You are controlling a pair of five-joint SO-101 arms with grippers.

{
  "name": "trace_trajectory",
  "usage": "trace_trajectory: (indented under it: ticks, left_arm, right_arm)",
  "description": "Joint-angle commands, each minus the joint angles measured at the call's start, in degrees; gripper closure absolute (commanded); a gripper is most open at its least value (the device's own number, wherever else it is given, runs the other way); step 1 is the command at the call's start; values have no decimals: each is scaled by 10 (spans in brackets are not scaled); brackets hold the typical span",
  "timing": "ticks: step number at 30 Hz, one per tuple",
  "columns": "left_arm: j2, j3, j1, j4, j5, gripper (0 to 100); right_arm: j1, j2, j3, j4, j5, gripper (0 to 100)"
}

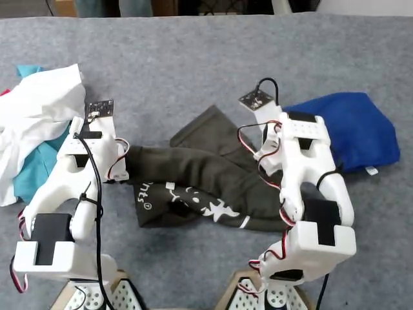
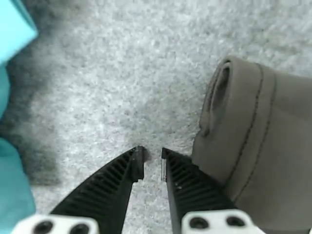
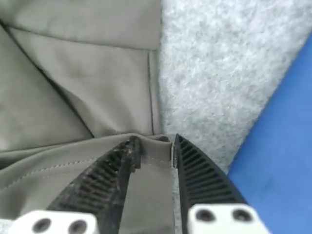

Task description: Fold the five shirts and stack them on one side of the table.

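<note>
A dark olive shirt [image 1: 200, 174] with a white print lies crumpled at the table's middle. My left gripper [image 2: 152, 158] hovers low over bare grey felt just beside the shirt's rolled left edge [image 2: 253, 146]. Its fingers are a narrow gap apart with nothing between them. In the high view it sits at the shirt's left end [image 1: 121, 163]. My right gripper [image 3: 153, 146] is at the shirt's right edge [image 1: 264, 155], part open over a fold of the olive cloth [image 3: 73, 97].
A blue shirt [image 1: 348, 129] lies folded at the right, close to the right gripper [image 3: 282, 146]. A white shirt [image 1: 39, 103] and a teal shirt [image 1: 39, 161] are heaped at the left edge; teal cloth [image 2: 12, 29] lies near the left gripper. The table's far side is bare grey felt [image 1: 193, 58].
</note>
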Motion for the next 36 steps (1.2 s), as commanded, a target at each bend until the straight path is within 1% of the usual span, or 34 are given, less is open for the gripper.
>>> trace_trajectory:
  ticks: [1,4,8,12,21,26,32,36]
  left_arm:
    - [3,-18,3,-4,-3,905]
    - [3,-18,3,-4,-3,905]
    - [3,-18,2,-4,-3,905]
    - [3,-18,2,-4,-3,905]
    - [3,-18,2,-4,-3,905]
    - [3,-19,1,-4,-3,905]
    - [3,-27,1,-10,-1,905]
    - [3,-73,0,-3,-2,901]
  right_arm:
    - [11,-23,0,-8,-5,878]
    - [11,-23,0,-8,-4,881]
    - [11,-23,8,-9,-1,946]
    - [11,-23,8,-9,0,936]
    - [11,-29,8,-4,-1,970]
    - [11,-71,5,17,-6,971]
    - [9,-175,-17,18,-75,971]
    - [11,-238,-59,17,-116,971]
